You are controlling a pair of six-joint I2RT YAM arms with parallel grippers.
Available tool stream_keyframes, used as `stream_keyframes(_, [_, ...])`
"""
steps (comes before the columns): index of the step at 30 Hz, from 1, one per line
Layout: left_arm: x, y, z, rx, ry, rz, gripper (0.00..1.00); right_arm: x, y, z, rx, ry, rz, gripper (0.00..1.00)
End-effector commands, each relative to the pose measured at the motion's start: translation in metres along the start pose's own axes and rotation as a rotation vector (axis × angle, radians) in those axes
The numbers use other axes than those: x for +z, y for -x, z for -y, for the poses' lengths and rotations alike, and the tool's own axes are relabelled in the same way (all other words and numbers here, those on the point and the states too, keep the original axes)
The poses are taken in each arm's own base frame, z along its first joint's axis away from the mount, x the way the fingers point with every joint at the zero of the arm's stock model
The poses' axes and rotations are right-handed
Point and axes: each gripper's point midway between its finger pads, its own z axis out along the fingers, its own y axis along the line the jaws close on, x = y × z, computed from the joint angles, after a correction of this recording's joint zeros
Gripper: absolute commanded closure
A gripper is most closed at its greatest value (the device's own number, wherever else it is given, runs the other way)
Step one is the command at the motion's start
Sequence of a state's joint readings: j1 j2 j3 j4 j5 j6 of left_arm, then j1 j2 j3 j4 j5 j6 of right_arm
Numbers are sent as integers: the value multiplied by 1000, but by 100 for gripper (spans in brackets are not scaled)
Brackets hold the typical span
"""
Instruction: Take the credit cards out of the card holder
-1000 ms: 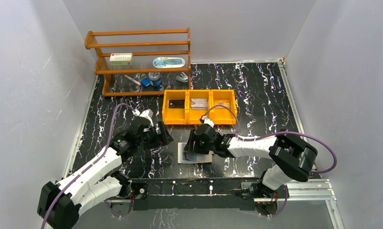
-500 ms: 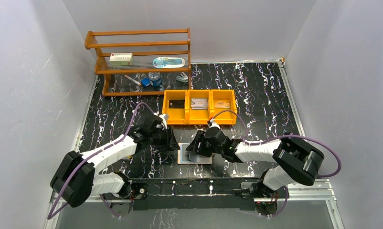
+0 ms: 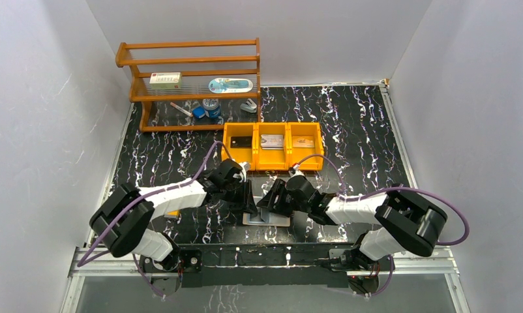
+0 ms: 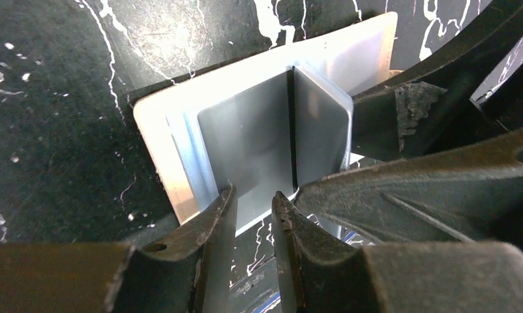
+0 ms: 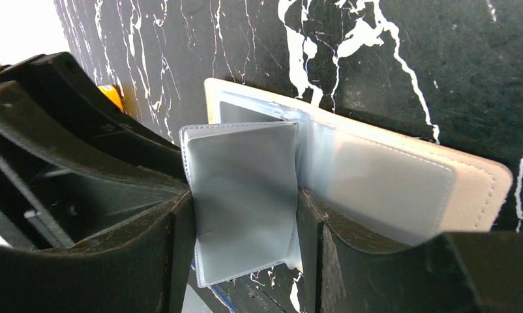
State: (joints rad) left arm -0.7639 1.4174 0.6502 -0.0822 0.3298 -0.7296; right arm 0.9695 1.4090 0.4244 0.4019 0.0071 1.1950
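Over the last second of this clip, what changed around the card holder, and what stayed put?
The left gripper swung rightward from beside the orange tray to the card holder, its fingers narrowing over the near edge of the flat-lying pocket beside an upright plastic sleeve. The right gripper shifted slightly, staying at the sleeve. Holder, tray and wooden rack stayed put.

Matt beige card holder (image 5: 471, 189) with stitched, leather-like edging lies open on a glossy black worktop (image 4: 63, 78) veined white like marble. Between the right gripper (image 5: 246, 215) fingers stands a shiny clear plastic sleeve (image 5: 242, 202) over a smooth silver-grey card. The left gripper (image 4: 252, 208) is rough, matt black plastic.
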Motion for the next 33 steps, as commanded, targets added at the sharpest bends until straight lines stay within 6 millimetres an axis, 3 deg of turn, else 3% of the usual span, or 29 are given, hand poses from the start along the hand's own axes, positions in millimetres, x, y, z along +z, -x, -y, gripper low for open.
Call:
stream_keyframes(1, [7, 4, 12, 4, -31, -2, 76, -3, -2, 9, 20, -9, -5, 37])
stream_keyframes(12, [18, 1, 6, 11, 10, 8, 80, -13, 5, -9, -11, 33, 3, 31])
stream_keyframes(19, [18, 10, 35, 120, -59, -3, 77, -31, 20, -19, -46, 11, 55, 23])
stream_keyframes(26, [27, 12, 43, 131, -63, -18, 75, -61, 44, 2, -38, -122, 193, 16])
stream_keyframes(33, [29, 9, 56, 191, -100, -45, 68, -88, 62, 5, -20, -119, 317, 25])
